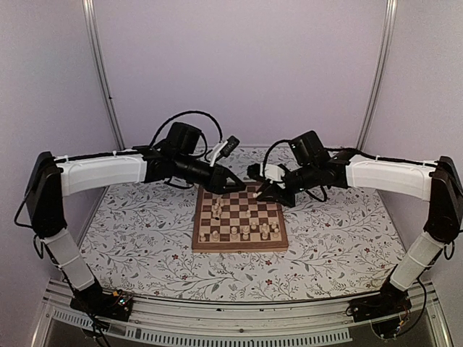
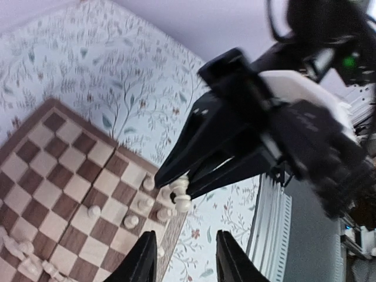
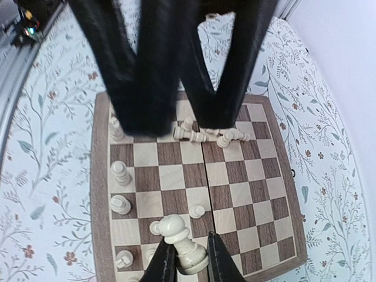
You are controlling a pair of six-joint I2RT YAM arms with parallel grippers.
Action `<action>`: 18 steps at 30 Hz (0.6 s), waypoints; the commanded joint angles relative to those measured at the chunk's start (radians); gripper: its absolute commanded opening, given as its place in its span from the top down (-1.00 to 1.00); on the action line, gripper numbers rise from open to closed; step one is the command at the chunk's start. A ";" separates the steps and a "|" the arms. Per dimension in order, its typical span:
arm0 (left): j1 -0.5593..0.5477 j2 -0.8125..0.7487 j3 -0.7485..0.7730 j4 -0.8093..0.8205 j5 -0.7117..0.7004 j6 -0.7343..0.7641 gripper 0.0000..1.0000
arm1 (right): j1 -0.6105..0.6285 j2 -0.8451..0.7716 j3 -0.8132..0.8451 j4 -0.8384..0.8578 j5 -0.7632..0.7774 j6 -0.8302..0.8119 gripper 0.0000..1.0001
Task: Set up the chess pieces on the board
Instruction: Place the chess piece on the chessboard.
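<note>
Gripping one pale chessman (image 3: pixel 181 242) between closely narrowed fingers: the right gripper (image 3: pixel 188 263), well above the right-hand part of the board (image 1: pixel 239 248). Held tilted, round head uppermost; its foot is clear of the wood.

Hovering opposite, above the board's far-left squares, with fingers parted and nothing between them: the left gripper (image 2: pixel 185 258).

Spread across the dark and cream checks, the other chess pieces (image 3: pixel 120 174). Standing upright in a loose line along the near edge, several of them, well apart from both grippers. Standing alone below the held man, one more. Lying toppled on their sides in a small heap under the left gripper's fingers, a further few, some touching one another.

Beneath the board, a floral table cover (image 1: pixel 130 238).
</note>
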 commanded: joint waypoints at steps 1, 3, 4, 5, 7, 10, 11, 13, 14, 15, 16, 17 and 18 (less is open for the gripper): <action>-0.093 -0.110 -0.107 0.377 -0.193 0.084 0.23 | -0.077 -0.047 0.038 -0.032 -0.309 0.158 0.85; -0.121 -0.115 -0.118 0.407 -0.224 0.107 0.19 | -0.089 -0.043 0.047 -0.038 -0.360 0.181 0.85; -0.126 -0.109 -0.115 0.414 -0.230 0.109 0.17 | -0.093 -0.043 0.050 -0.039 -0.382 0.189 0.85; -0.130 -0.101 -0.108 0.413 -0.232 0.107 0.16 | -0.095 -0.042 0.049 -0.039 -0.395 0.192 0.85; -0.136 -0.086 -0.097 0.412 -0.227 0.103 0.14 | -0.096 -0.043 0.047 -0.040 -0.415 0.194 0.85; -0.141 -0.061 -0.078 0.397 -0.196 0.103 0.13 | -0.098 -0.048 0.046 -0.039 -0.424 0.202 0.84; -0.143 -0.054 -0.073 0.391 -0.185 0.103 0.13 | -0.100 -0.049 0.046 -0.040 -0.427 0.205 0.84; -0.146 -0.047 -0.071 0.381 -0.174 0.102 0.13 | -0.108 -0.053 0.046 -0.038 -0.437 0.211 0.84; -0.147 -0.046 -0.075 0.379 -0.177 0.101 0.13 | -0.114 -0.054 0.047 -0.038 -0.444 0.214 0.84; -0.147 -0.048 -0.079 0.377 -0.182 0.102 0.13 | -0.119 -0.056 0.047 -0.037 -0.453 0.217 0.84; -0.147 -0.052 -0.086 0.376 -0.192 0.101 0.13 | -0.125 -0.058 0.047 -0.036 -0.463 0.222 0.84; -0.147 -0.056 -0.094 0.380 -0.199 0.100 0.14 | -0.128 -0.061 0.046 -0.036 -0.468 0.222 0.84; -0.147 -0.059 -0.099 0.383 -0.201 0.101 0.15 | -0.131 -0.063 0.045 -0.037 -0.471 0.223 0.84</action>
